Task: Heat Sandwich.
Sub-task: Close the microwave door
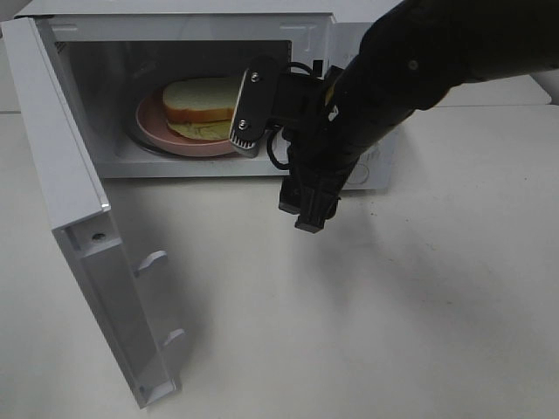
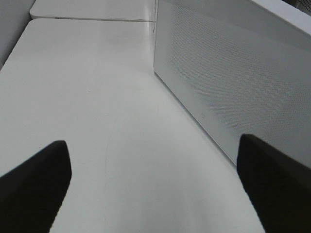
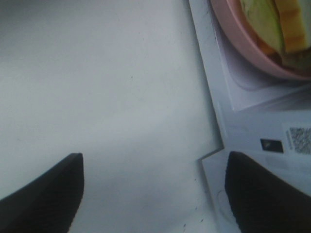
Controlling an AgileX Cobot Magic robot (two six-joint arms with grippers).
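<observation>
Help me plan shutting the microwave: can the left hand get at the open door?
Probably yes. The door stands swung wide, and in the left wrist view what looks like its outer face sits right beside the open left hand, with only bare table between.

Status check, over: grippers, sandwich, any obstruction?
Left gripper open, empty. Right gripper open, empty. Sandwich on pink plate inside microwave. Door wide open; right arm blocks its swing.
</observation>
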